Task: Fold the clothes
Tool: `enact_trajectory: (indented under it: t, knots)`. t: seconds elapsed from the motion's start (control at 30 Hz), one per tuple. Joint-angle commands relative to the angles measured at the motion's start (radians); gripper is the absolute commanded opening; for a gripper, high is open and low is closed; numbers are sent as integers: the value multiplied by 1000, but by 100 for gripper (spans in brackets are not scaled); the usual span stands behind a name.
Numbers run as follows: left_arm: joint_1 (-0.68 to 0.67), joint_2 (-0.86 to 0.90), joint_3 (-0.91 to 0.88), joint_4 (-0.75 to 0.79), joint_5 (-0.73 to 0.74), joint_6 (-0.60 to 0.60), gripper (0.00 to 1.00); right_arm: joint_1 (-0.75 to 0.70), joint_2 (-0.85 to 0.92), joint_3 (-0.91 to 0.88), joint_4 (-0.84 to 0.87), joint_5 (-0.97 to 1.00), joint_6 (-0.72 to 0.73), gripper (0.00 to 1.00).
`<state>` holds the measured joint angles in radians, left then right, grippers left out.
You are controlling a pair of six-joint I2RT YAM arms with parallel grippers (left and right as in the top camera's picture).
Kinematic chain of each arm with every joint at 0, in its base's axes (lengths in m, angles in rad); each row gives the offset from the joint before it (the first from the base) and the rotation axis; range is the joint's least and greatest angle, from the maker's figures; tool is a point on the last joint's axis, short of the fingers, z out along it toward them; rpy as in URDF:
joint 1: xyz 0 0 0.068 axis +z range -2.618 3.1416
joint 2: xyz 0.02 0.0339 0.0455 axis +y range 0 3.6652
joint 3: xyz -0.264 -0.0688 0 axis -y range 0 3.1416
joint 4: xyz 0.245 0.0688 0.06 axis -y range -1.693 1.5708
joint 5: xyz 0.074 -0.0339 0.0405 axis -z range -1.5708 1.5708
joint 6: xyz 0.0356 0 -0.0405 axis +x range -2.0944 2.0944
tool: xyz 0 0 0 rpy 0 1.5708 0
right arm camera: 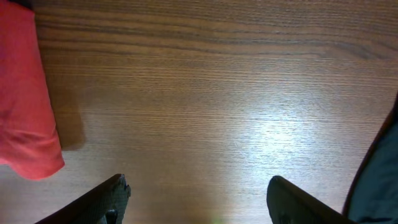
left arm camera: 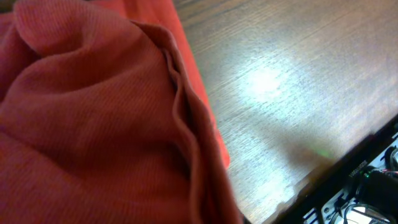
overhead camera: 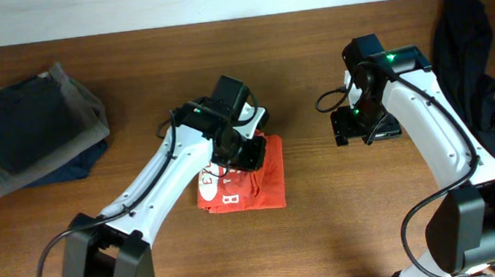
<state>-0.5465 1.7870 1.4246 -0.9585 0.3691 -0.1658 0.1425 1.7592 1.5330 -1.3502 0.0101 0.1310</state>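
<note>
The left pincer [overhead camera: 248, 150] is raised over the top edge of the T-shirt [overhead camera: 270, 179]. Its wrist view is filled with red cloth and shows no fingers, so I cannot tell whether it pinches the fabric or only hovers over it. The shirt lies as a small folded bundle at mid-table, lettering partly visible under the arm, with a loose ridge of cloth running along its right edge.

The right pincer [right arm camera: 196, 190] is spread wide and empty over bare table [right arm camera: 217, 93], to the right of the shirt and apart from it. Further right, the black garment [overhead camera: 471, 59] lies limp and unfolded along the table's side, close by the right arm. A dark shape at the edge of the right wrist view is probably that garment. Far left sits a stack [overhead camera: 34, 129] of dark and grey clothes.

The main risk, as I judge it, is at the left pincer. If cloth is caught between the jaws when it rises, the bundle would be dragged up and the fold undone. A sideways exit could push that loose ridge out of line. The right arm, swinging out, could snag the black garment and pull it off the table.
</note>
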Motion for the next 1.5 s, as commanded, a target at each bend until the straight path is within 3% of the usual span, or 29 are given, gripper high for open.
enact_trajectory:
  t: [0.0, 0.07, 0.27, 0.57, 0.67, 0.77, 0.97, 1.47]
  knots:
    - [-26, 11, 17, 4, 4, -6, 22, -6, -2, -10, -1, -6, 0, 76]
    - [-34, 21, 17, 4, 6, -6, 39, -6, -2, -10, -1, -6, 0, 76]
    - [-29, 19, 44, -3, 8, 45, 44, -6, -2, -10, 0, -5, 0, 76]
    - [87, 18, 136, -19, -126, 59, 42, -5, -2, -10, 0, -68, -66, 76]
    - [128, 27, 128, -37, -171, 59, 29, -4, -2, -10, 1, -269, -199, 60]
    - [143, 48, 128, -77, -176, 75, 25, 14, -2, -13, 0, -493, -326, 47]
    - [145, 123, 126, -79, -285, 91, 25, 95, -2, -48, 76, -634, -341, 45]
    - [183, 292, 126, -54, -288, 88, 23, 323, 96, -73, 341, -522, -267, 43]
